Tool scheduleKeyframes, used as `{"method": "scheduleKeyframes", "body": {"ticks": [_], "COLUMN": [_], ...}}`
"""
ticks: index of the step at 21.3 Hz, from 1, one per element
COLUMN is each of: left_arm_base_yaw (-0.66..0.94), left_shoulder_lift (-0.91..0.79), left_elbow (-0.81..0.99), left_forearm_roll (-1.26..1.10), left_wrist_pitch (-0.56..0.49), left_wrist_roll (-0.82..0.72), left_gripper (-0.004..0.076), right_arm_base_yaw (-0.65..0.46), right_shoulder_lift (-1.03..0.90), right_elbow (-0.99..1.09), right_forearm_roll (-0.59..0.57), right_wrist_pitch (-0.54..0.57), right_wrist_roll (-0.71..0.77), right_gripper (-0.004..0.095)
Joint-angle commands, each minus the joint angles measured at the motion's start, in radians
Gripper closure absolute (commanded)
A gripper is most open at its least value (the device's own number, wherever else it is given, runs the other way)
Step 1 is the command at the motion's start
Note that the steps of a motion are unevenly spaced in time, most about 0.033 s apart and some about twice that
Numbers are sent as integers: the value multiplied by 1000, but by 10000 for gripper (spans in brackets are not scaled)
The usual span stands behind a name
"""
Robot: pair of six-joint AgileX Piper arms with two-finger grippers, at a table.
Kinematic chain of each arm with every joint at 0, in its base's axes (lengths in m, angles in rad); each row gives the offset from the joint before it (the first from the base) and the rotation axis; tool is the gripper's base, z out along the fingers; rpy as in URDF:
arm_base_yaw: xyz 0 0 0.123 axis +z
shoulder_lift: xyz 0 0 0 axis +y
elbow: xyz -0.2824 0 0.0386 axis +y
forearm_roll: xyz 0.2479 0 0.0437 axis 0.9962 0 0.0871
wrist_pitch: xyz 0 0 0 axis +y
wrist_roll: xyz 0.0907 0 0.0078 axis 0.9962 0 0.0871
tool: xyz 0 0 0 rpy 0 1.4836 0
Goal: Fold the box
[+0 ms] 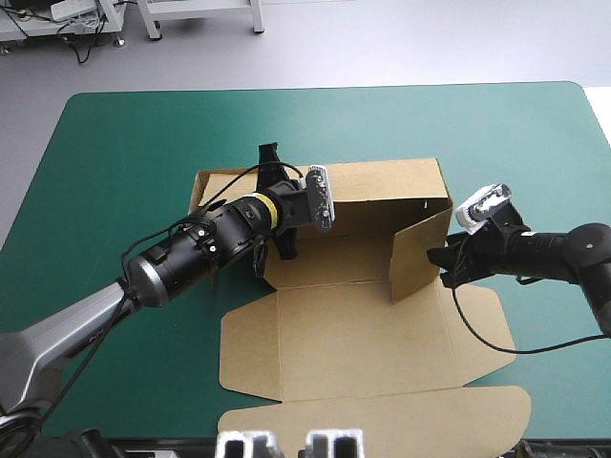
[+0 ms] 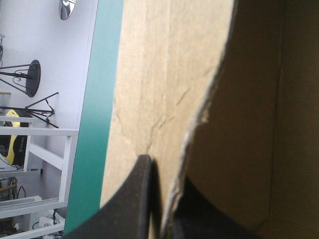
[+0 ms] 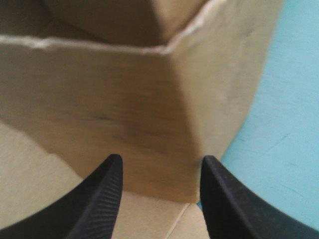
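Partly raised brown cut-board box (image 1: 353,334) lies mid-worktop on the teal-green cover (image 1: 134,143). Its far and right walls stand, and its flaps lie flat toward the near edge. On the left gripper (image 2: 165,174), the black fingers pinch an upright board edge, probably the far wall. On the right gripper (image 3: 161,162), the fingers are spread, facing the right wall's outer corner.

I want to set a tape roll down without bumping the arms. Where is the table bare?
Most room: the teal-green cover between the box's far wall and the table's far edge, corner to corner. Also a patch between its left wall and the left edge. Crowded: around the left gripper over the box and the right gripper at its right wall.
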Motion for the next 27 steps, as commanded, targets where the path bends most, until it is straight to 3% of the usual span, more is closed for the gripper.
{"method": "scheduleKeyframes", "body": {"ticks": [1, 7, 14, 16, 19, 27], "left_arm_base_yaw": [-23, -23, -23, -23, -23, -23], "left_shoulder_lift": [16, 16, 16, 16, 16, 16], "left_elbow": [11, 11, 11, 11, 11, 11], "left_forearm_roll": [-145, -147, -149, -149, -151, -147], "left_wrist_pitch": [18, 11, 6, -1, -2, 2], "left_wrist_roll": [-29, -29, -24, -23, -23, -85], "left_gripper": [733, 733, 733, 733, 733, 726], "right_arm_base_yaw": [-2, -2, -2, -2, -2, -2], "right_shoulder_lift": [-28, -11, 130, 151, 153, 153], "right_elbow": [-24, -24, -24, -24, -24, -22], "right_forearm_roll": [40, 72, 356, 409, 428, 414], "right_wrist_pitch": [47, -89, -75, -84, -90, -45], "right_wrist_roll": [-62, -84, -276, -324, -340, -334], "right_gripper": [437, 437, 442, 541, 916, 907]}}
